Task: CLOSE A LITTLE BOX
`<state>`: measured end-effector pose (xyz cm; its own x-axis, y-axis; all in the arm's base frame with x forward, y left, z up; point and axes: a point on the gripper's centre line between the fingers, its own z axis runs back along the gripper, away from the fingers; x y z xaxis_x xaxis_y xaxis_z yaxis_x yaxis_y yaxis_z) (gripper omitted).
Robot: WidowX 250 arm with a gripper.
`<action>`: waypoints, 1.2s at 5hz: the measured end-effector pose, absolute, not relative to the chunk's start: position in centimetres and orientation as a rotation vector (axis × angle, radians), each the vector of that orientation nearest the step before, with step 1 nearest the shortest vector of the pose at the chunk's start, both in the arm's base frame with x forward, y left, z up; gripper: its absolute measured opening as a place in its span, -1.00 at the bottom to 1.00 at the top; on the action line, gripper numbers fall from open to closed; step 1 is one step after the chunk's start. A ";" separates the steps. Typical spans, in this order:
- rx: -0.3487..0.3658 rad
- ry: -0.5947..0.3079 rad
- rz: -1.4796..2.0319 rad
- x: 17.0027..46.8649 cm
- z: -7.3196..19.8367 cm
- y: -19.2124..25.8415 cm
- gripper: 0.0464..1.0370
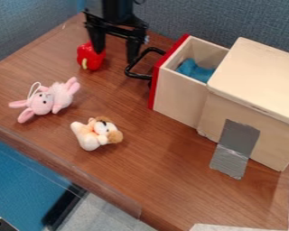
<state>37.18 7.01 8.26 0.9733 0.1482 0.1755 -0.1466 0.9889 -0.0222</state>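
the claw [115, 57] hangs spread near the drawer's [180, 97] handle [130, 71]; the box [255, 76], drawer out, sits at the view's right on the wood-grain table [159, 167], a blue-grey wall [195, 18] behind

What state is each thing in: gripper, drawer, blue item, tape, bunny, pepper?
Gripper: open, holding nothing
Drawer: pulled open
Blue item: inside the open drawer
Silver tape: stuck on box and table
Pink bunny: lying down
Red pepper: resting on table
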 end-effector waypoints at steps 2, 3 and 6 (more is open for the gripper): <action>-0.002 -0.164 0.180 41.1 5.9 6.9 0.92; -0.013 -0.127 0.192 42.0 4.3 6.9 0.92; -0.023 -0.101 0.175 41.2 3.0 6.6 -0.37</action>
